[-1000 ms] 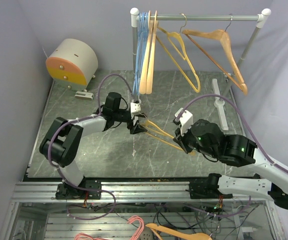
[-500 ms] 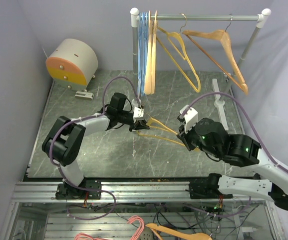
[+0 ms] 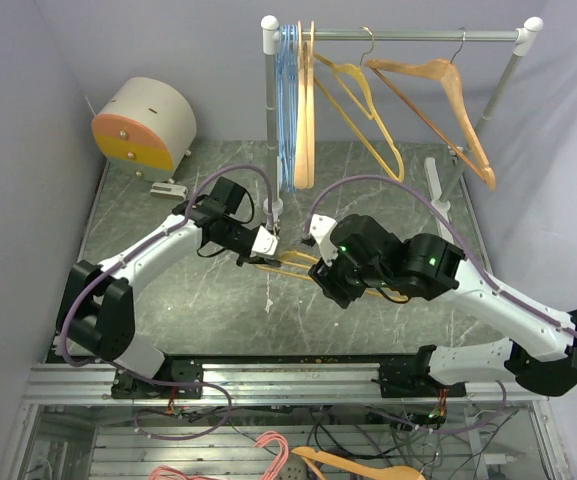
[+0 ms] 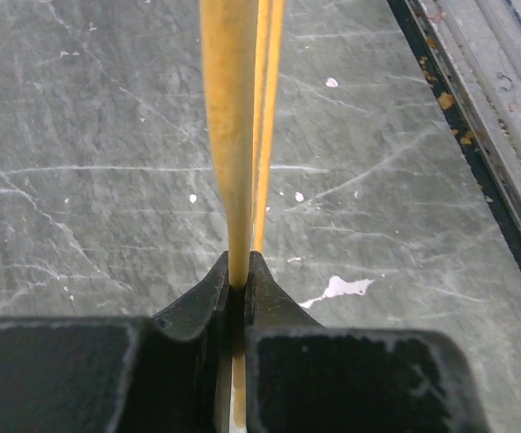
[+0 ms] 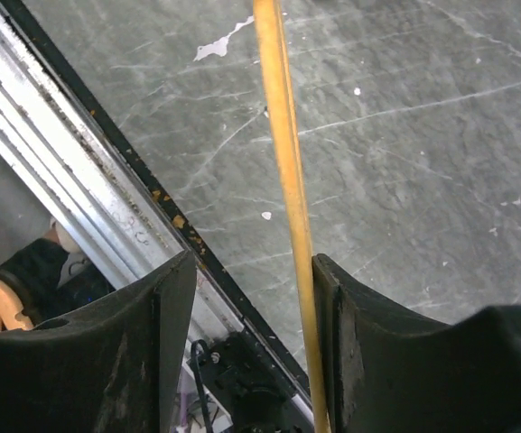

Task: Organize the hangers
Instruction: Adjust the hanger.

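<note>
Drawer box (image 3: 146, 125), round, sits at far-left corner of table (image 3: 168, 300); drawers shut, contents not visible. Rail (image 3: 418, 36) along far edge carries blue wire hangers (image 3: 286, 110) bunched at its left end, tan hangers (image 3: 305, 130) just beside them, then a thin amber hanger (image 3: 396, 175) and a wooden hanger (image 3: 438, 70) further right w/ gaps btwn. Mid-table, orange hanger (image 3: 288, 263) lies low btwn the two arms; can't tell if it rests on the slab. Left claw (image 3: 268, 252) is at its left end, right claw (image 3: 334, 288) at its right part. Bare stone toward near edge.

Left wrist: left claw's jaws pinched tight on orange hanger's flat bar, which runs straight away from cam, edge-on, a thinner bar just behind it. Alu frame (image 4: 513, 108) at table's edge is off to the right, well apart.

Right wrist: right claw's fingers (image 5: 359, 352) wide apart. Hanger's bar passes btwn them, hard up against one finger w/ a big gap to the other; contact can't be judged. Table edge and frame lie just beyond.
</note>
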`<state>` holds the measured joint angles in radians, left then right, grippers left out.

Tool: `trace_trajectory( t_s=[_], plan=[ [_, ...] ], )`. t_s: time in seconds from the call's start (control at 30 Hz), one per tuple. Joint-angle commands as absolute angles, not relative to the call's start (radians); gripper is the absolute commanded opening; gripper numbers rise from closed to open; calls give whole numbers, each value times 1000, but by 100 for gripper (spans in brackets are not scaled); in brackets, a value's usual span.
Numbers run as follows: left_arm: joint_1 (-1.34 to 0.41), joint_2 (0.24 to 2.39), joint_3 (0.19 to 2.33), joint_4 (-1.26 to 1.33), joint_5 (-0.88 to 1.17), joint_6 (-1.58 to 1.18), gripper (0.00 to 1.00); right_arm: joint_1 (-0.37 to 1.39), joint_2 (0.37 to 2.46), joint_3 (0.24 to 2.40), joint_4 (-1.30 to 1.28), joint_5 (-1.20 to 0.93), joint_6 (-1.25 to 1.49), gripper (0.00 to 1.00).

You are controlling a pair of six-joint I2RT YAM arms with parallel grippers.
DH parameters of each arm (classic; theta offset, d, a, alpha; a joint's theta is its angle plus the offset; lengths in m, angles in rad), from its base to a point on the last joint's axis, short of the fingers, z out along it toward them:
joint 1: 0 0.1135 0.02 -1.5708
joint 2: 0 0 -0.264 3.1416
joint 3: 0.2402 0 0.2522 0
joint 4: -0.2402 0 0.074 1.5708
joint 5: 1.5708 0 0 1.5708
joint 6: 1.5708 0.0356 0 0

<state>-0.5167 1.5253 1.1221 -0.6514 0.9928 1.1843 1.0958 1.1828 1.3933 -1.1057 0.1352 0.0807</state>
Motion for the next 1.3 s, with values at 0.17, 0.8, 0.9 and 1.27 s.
trace_trajectory(
  t_s=[0.17,0.8,0.9,1.27],
  plan=[
    [-452,1439,1197,-898,993,1365,7,1086,1191,1439,-1151,57,74,55],
    [-285,1345,1302,-1148,984,1466,78,1088,1182,1432,-1117,193,99,0],
    [-271,1336,1343,-1224,989,1497,99,1088,1143,1400,-1123,153,127,0],
    [-206,1352,1664,-1499,909,1757,99,1089,1179,1365,-1096,42,56,0]
  ],
)
